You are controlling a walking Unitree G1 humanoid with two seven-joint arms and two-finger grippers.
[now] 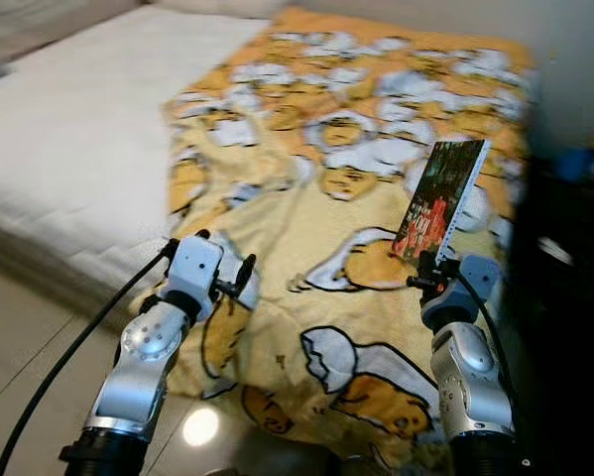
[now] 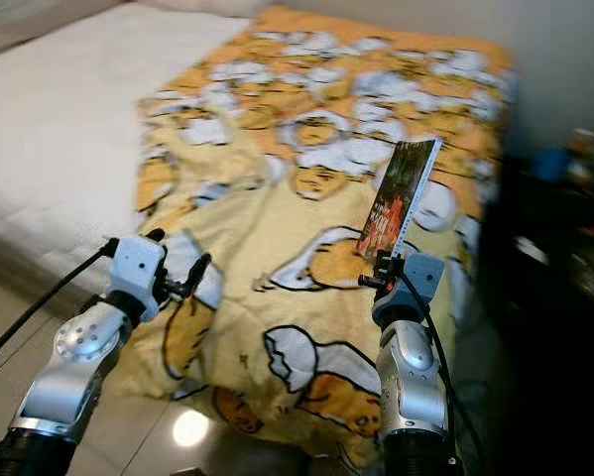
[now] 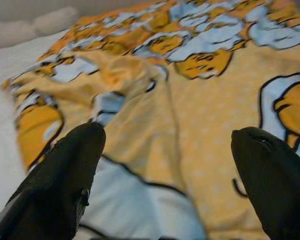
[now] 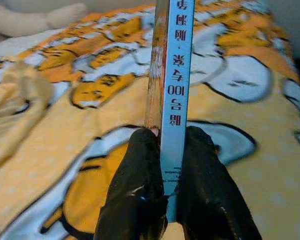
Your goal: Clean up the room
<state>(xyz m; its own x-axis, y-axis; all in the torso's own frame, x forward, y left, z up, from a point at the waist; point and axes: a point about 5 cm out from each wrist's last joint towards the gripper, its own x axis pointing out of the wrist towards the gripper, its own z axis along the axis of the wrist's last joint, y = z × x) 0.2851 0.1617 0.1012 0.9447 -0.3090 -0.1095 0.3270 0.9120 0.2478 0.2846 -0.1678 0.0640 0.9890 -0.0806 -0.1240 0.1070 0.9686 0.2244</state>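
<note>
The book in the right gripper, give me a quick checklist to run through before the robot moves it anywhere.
1. Grip on the book: ok. The right gripper has both fingers pinched on its lower end, by the spine.
2. Book lifted off the blanket: ok. It stands upright, leaning slightly, above the patterned blanket.
3. Hold is secure for carrying: cannot tell. Only one end is pinched, so the tall book might swing.
4. Left gripper free: ok. It is open and hovers over the blanket's near corner.
5. Drop-off spot: cannot tell. The dark furniture on the robot's right is blurred.
</note>
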